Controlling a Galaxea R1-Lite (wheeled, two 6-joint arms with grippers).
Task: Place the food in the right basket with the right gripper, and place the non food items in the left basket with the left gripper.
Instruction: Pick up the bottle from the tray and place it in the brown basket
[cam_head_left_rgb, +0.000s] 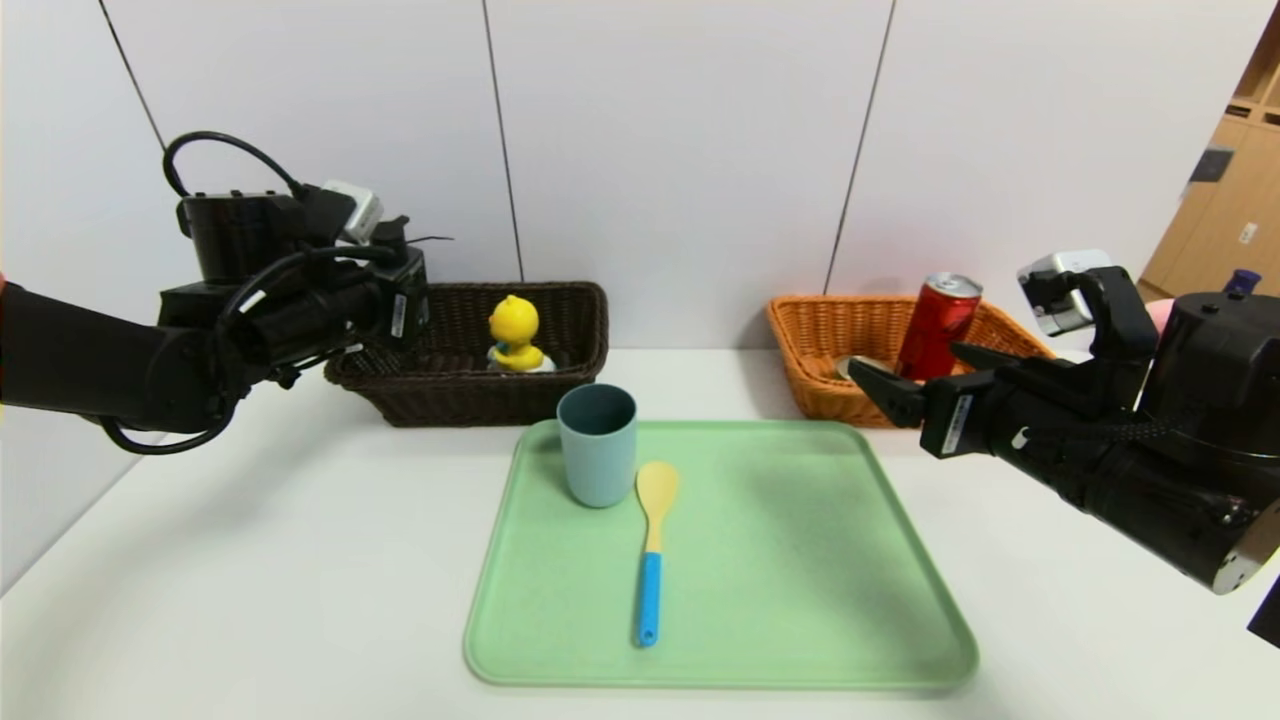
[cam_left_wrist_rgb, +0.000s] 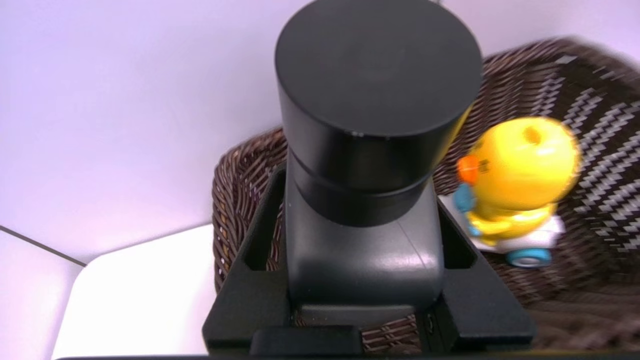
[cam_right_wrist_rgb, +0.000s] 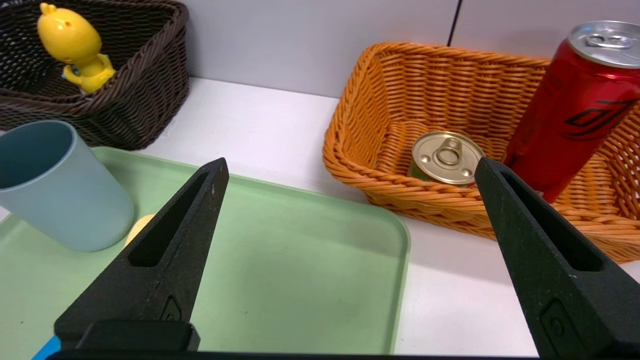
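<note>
Jaws of the right gripper (cam_right_wrist_rgb: 350, 167) stand wide apart with nothing between them, hovering above the tabletop (cam_head_left_rgb: 250, 560) just off the right side of the green tray (cam_head_left_rgb: 800, 560), in front of the orange basket (cam_head_left_rgb: 820, 350). Jaws of the left gripper (cam_left_wrist_rgb: 360, 280) are clamped on the black bottle (cam_left_wrist_rgb: 372, 115), held upright over the left end of the dark brown basket (cam_head_left_rgb: 560, 340). Nearest on the tray lies the wooden spoon (cam_head_left_rgb: 653, 560), its blue handle toward the robot and its bowl pointing away. Just beside the bowl stands the grey-blue cup (cam_head_left_rgb: 597, 445), upright near the tray's far left corner. Farther back, the yellow duck (cam_head_left_rgb: 515, 335) sits on its wheels inside the dark brown basket, right of the held bottle. Across the tabletop, well apart from it, the orange basket holds the red can (cam_head_left_rgb: 937, 325), standing upright, and the short tin (cam_right_wrist_rgb: 446, 158) with its gold lid up, beside the can on the basket floor.
</note>
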